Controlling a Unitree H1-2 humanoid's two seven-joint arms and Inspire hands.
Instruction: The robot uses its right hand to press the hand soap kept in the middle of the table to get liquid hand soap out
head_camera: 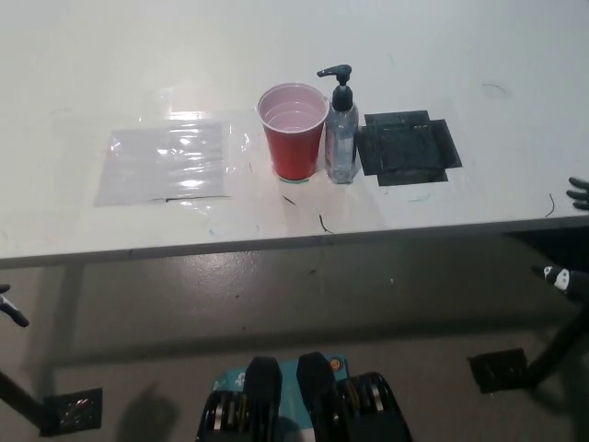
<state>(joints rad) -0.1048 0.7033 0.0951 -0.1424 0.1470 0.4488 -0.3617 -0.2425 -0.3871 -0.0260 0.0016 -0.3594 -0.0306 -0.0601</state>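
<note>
Soap [341, 138] is found upright near the middle of the surface [110, 74], a clear bottle topped by a black pump whose spout is turned toward the left edge. It is set just beside a red cup [294, 131], on that cup's right; whether the two touch cannot be told. A black mat [408, 148] is seen just right of the bottle, and a clear plastic sheet [166, 164] is spread flat toward the left side, well apart from the rest.

The right hand [580, 193] is barely shown at the right border, over the surface's right end and near its front edge, well apart from the bottle; only dark fingertips are caught, so whether it is open or closed cannot be told. The left hand [11, 308] is glimpsed as a tip at the left border, below the front edge; its state cannot be told either.

The press is judged not yet begun. A long sideways reach is called for, and the narrow bottle could be tipped into the cup if the pump is struck from the side rather than pushed straight down. With the spout apparently over the cup, soap may be expected to fall there; an off-centre push could slide the bottle or knock the light cup over.
</note>
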